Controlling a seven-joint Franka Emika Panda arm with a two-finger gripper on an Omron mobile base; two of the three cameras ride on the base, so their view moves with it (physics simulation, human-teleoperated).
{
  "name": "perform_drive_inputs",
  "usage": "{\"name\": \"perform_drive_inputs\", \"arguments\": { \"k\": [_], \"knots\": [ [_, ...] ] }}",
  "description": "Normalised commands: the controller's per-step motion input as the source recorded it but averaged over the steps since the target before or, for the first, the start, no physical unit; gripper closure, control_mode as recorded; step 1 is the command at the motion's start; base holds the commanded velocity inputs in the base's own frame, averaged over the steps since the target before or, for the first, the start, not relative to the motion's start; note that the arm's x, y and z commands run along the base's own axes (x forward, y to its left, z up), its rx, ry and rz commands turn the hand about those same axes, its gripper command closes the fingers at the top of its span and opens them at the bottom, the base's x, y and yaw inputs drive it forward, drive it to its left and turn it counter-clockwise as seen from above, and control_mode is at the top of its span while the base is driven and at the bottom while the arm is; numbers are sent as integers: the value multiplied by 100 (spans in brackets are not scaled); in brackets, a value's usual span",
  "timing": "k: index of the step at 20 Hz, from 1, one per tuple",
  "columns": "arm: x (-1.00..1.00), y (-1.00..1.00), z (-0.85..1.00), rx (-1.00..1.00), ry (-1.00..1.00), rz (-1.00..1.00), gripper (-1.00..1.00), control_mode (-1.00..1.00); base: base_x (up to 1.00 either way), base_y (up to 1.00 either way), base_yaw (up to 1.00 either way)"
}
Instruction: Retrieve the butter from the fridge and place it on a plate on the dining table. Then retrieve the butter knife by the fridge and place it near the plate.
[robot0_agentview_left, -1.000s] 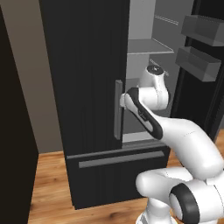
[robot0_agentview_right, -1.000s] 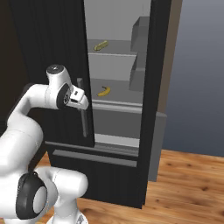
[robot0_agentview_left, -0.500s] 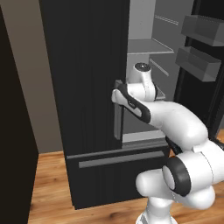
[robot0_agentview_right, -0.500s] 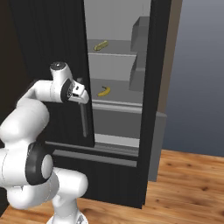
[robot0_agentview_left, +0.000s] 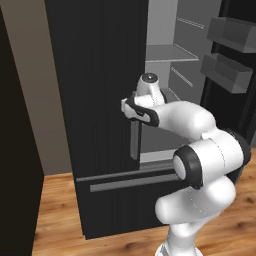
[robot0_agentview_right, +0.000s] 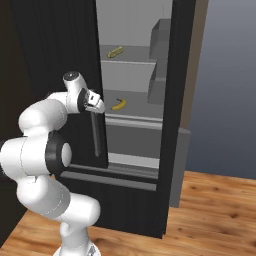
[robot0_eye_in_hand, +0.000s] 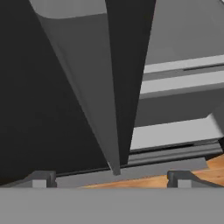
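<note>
The black fridge (robot0_agentview_left: 100, 100) stands with its left door shut and its right door swung open. My gripper (robot0_agentview_right: 98, 105) is open at the top of the left door's grey bar handle (robot0_agentview_left: 134, 142). In the hand view that handle (robot0_eye_in_hand: 89, 92) runs slantwise between my spread fingertips (robot0_eye_in_hand: 41, 178). Inside the fridge, the slim yellow butter (robot0_agentview_right: 115, 51) lies on an upper shelf, above and beyond my gripper. A curved banana (robot0_agentview_right: 118, 104) lies on the shelf below it. The plate, dining table and butter knife are out of view.
The open right door (robot0_agentview_left: 235, 60) carries grey bins and stands to the right of my arm. A light grey drawer (robot0_agentview_right: 132, 140) sits low in the fridge, above the black freezer drawer (robot0_agentview_left: 130, 195). A dark cabinet (robot0_agentview_left: 15, 150) flanks the fridge on the left, over wood floor.
My hand has shifted forward toward the left door and the handle's top, and the arm's elbow has risen and opened out toward the fridge. The fridge and its contents have not moved.
</note>
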Motion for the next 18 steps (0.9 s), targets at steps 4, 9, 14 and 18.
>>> {"name": "perform_drive_inputs", "arguments": {
  "k": [4, 9, 14, 18],
  "knots": [
    [47, 2, -8, 0, -13, 0, -100, -100, 0, 0, 0],
    [39, 0, -7, 0, -8, 0, -100, -100, 0, 0, 0],
    [39, 1, 0, -1, 0, 0, -100, -100, 0, 0, 0],
    [36, 0, -15, -4, -2, 0, -100, -100, 0, 0, 0]
  ]
}}
